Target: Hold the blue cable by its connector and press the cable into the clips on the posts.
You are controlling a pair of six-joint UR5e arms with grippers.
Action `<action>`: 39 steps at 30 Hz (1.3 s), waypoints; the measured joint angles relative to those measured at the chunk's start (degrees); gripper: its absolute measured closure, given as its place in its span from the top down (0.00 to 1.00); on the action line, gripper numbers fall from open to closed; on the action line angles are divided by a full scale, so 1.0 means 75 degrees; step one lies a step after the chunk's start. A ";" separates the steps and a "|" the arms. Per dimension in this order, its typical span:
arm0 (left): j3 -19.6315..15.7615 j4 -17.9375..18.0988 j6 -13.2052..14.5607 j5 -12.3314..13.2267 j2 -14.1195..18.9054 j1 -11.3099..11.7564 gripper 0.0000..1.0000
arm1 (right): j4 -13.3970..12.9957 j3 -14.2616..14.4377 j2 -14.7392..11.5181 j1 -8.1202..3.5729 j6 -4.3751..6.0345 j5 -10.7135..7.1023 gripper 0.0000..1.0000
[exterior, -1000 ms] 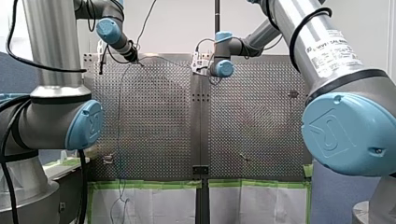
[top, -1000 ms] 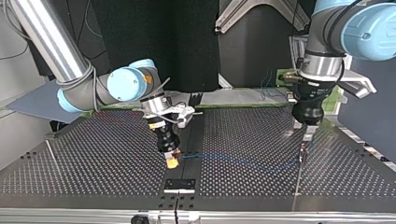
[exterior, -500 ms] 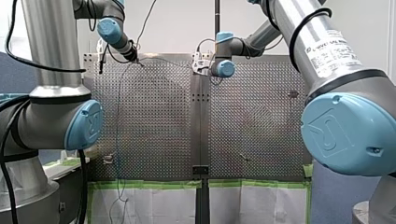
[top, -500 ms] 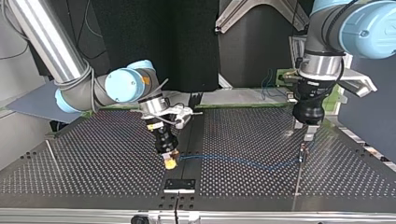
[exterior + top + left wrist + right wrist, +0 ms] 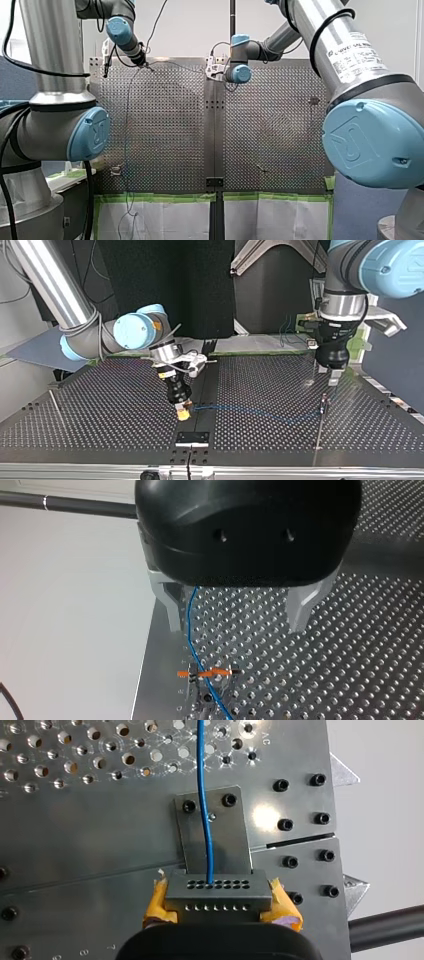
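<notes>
In the right wrist view my right gripper [image 5: 218, 912], with yellow pads, is shut on the grey connector [image 5: 218, 892]. The blue cable [image 5: 204, 795] leaves the connector and runs straight ahead over the plate. In the top view that gripper [image 5: 183, 412] is low over the table's middle seam, and the cable [image 5: 255, 412] stretches across to a post with a clip [image 5: 324, 402]. My left gripper [image 5: 333, 380] hangs just above that post. In the left wrist view its metal fingers [image 5: 170, 610] stand open, and the cable [image 5: 192, 630] passes between them down to the orange-marked clip [image 5: 210, 672].
A small black bracket [image 5: 192, 438] is bolted near the table's edge below the connector. A thin rod [image 5: 56, 407] lies at the top view's left. In the front view small fixtures [image 5: 116, 170] [image 5: 262, 170] stand near the table's near edge.
My left gripper has risen a little above the post in the top view. My right gripper still holds the connector in nearly the same place.
</notes>
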 joint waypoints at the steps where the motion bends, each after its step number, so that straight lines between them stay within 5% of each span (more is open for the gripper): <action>1: 0.0001 -0.0011 0.0000 -0.0049 0.0004 -0.0015 1.00 | 0.0000 0.0000 0.0000 0.0000 0.0000 0.0000 0.00; 12: 0.0001 -0.0031 -0.0059 -0.0121 0.0028 -0.0123 1.00 | -0.0002 0.0000 0.0009 0.0015 0.0000 -0.0009 0.00; 22: 0.0125 0.0218 -0.0359 0.0370 -0.0054 -0.0499 1.00 | -0.0011 0.0000 0.0026 -0.0021 -0.0002 -0.0004 0.00; 39: 0.1309 0.1099 -0.0568 -0.0701 -0.1237 -0.1716 1.00 | -0.0002 -0.0001 0.0047 -0.0034 -0.0045 -0.0003 0.00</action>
